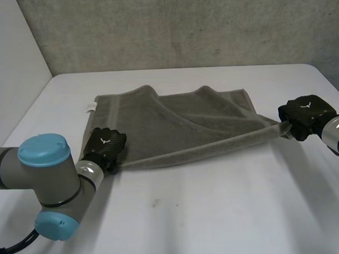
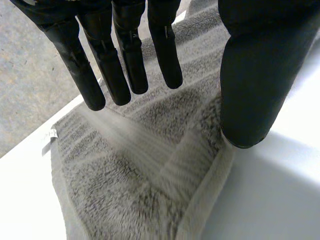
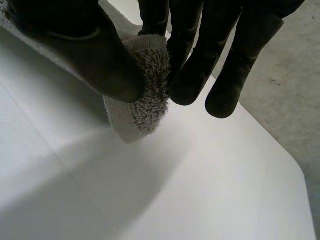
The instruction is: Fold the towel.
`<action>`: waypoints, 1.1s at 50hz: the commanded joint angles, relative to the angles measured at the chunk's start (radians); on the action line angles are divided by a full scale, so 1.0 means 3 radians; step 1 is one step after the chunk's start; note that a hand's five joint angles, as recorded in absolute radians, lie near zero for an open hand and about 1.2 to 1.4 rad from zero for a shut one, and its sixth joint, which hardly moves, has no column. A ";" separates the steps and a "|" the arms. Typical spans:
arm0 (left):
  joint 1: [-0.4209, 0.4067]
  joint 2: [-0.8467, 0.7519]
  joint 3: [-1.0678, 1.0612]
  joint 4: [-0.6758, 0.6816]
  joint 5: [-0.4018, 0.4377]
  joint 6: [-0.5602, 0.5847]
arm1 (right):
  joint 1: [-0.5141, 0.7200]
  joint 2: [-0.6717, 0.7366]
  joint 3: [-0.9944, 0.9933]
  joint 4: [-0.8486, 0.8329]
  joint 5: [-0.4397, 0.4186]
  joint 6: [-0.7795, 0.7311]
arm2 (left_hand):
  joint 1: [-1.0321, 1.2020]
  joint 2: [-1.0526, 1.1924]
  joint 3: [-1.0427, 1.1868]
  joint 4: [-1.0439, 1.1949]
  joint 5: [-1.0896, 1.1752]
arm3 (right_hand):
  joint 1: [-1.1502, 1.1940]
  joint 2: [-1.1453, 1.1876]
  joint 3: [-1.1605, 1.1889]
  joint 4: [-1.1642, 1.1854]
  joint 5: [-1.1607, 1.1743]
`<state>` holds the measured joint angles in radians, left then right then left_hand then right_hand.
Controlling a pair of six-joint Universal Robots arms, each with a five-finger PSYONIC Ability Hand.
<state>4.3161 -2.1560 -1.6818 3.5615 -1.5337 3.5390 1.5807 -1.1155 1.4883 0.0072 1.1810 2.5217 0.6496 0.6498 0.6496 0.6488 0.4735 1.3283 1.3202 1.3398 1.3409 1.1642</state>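
Note:
A grey-brown towel (image 1: pixel 175 124) lies spread across the middle of the white table (image 1: pixel 206 215), partly folded over itself, with a small white label at its far left corner. My left hand (image 1: pixel 105 145) hovers over the towel's near left corner (image 2: pixel 200 165), its fingers (image 2: pixel 125 75) straight and apart from the thumb, holding nothing. Off to the right, my right hand (image 1: pixel 305 115) pinches the towel's near right corner (image 3: pixel 145 95) between thumb and fingers. It lifts that corner off the table, so the towel's front edge stretches taut toward it.
The table's far edge meets a grey concrete wall (image 1: pixel 182 26). A wide stretch of bare tabletop lies in front of the towel, and the table's right edge (image 1: pixel 329 79) runs just beyond my right hand.

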 commanded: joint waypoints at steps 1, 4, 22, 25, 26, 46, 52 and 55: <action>0.0027 0.0028 -0.0090 -0.0029 -0.0037 0.0097 | 0.0008 0.0001 0.0040 -0.0070 0.0077 -0.0004 | 0.0543 0.0542 0.0543 0.0546 0.0548 | 0.0227 0.0253 0.0188 0.0184 0.0192; 0.0053 0.0089 -0.0172 -0.0014 -0.0042 0.0184 | 0.0013 0.0001 0.0040 -0.0075 0.0077 -0.0004 | 0.0729 0.0728 0.0729 0.0731 0.0734 | 0.0227 0.0253 0.0188 0.0184 0.0192; 0.0226 0.0212 -0.0295 -0.0034 -0.0047 0.0327 | 0.0023 0.0032 0.0045 -0.0101 0.0082 -0.0010 | 0.1403 0.1403 0.1403 0.1406 0.1409 | 0.0227 0.0253 0.0188 0.0184 0.0192; 0.0283 0.0232 -0.0341 -0.0024 -0.0047 0.0332 | 0.0023 0.0032 0.0045 -0.0147 0.0103 -0.0015 | 0.1579 0.1578 0.1579 0.1581 0.1584 | 0.0227 0.0253 0.0188 0.0184 0.0192; 0.0283 0.0233 -0.0341 -0.0024 -0.0047 0.0332 | 0.0023 0.0032 0.0045 -0.0147 0.0103 -0.0015 | 0.1580 0.1579 0.1580 0.1583 0.1585 | 0.0227 0.0253 0.0188 0.0184 0.0192; 0.0360 0.1049 -0.0662 -0.0412 -0.0032 0.0414 | -0.0002 -0.0361 0.0172 0.0271 0.0083 -0.0173 | 0.2489 0.2488 0.2489 0.2492 0.2494 | 0.0227 0.0253 0.0188 0.0184 0.0192; 0.0456 0.1734 -0.0964 -0.0867 -0.0027 0.0597 | -0.0247 -0.0668 0.0468 0.0925 0.0072 -0.0948 | 0.2489 0.2488 0.2489 0.2492 0.2494 | 0.0227 0.0253 0.0188 0.0184 0.0192; 0.0482 0.1889 -0.1026 -0.1032 -0.0021 0.0700 | -0.0314 -0.0771 0.0551 0.1126 0.0087 -0.1181 | 0.2489 0.2488 0.2489 0.2492 0.2494 | 0.0227 0.0253 0.0188 0.0184 0.0192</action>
<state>4.4362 -1.7492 -1.9212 3.3799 -1.5418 3.6839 1.5488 -1.2620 1.5771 0.1712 1.2046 2.3699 1.1854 1.2164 1.2154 1.2173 1.0316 1.3282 1.3202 1.3398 1.3409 1.1642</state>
